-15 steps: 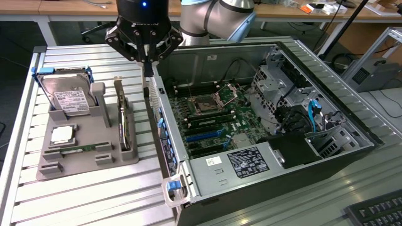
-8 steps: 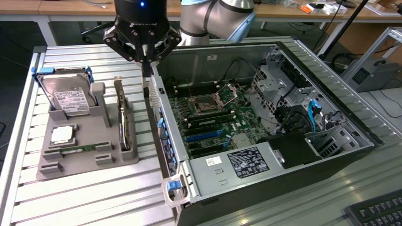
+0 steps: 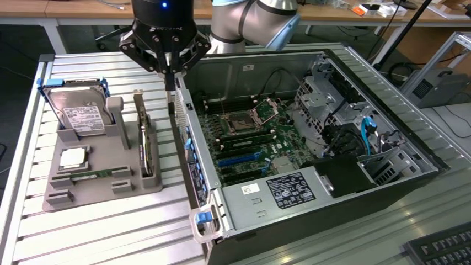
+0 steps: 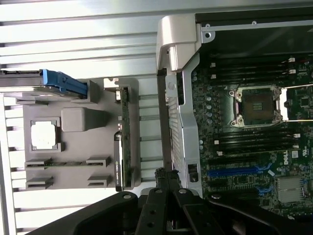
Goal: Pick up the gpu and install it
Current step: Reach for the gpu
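**Fingers clenched and empty, gpu parked in its tray**

The gpu (image 3: 145, 141) (image 4: 123, 147) stands on its long edge in a slot of the grey tray (image 3: 103, 193) (image 4: 83, 120), on the tray side nearest the computer case (image 3: 353, 199) (image 4: 178, 44). I am not touching it. My gripper (image 3: 171, 83) (image 4: 166, 175) hangs just beside it, toward the exterior view's right, over the narrow strip between the tray and the case's near wall. My fingers are pinched tight together with nothing between them.

Sharing the tray: 1 silver hard drive (image 3: 83, 118) propped up in a blue bracket (image 3: 53, 83) (image 4: 63, 83), 1 square processor chip (image 3: 74, 158) (image 4: 44, 135) lying flat, and 1 slim green RAM stick (image 3: 92, 175) (image 4: 63, 163) near it.

The case lies on its side with the panel off. Its raised wall stands between the card and the motherboard (image 3: 243, 138) (image 4: 230, 161). Inside I see the open processor socket (image 3: 241, 122) (image 4: 257, 105), blue expansion slots (image 3: 239, 160) (image 4: 237, 171), a blue cable (image 3: 368, 132) by the drive cage and a labelled silver-grey power supply (image 3: 289, 187).

Everything rests on a slatted metal table (image 3: 96, 237) (image 4: 73, 39). A keyboard (image 3: 442, 248) sits at its corner on the exterior view's right, and wooden desks (image 3: 74, 8) run along the back of the room.
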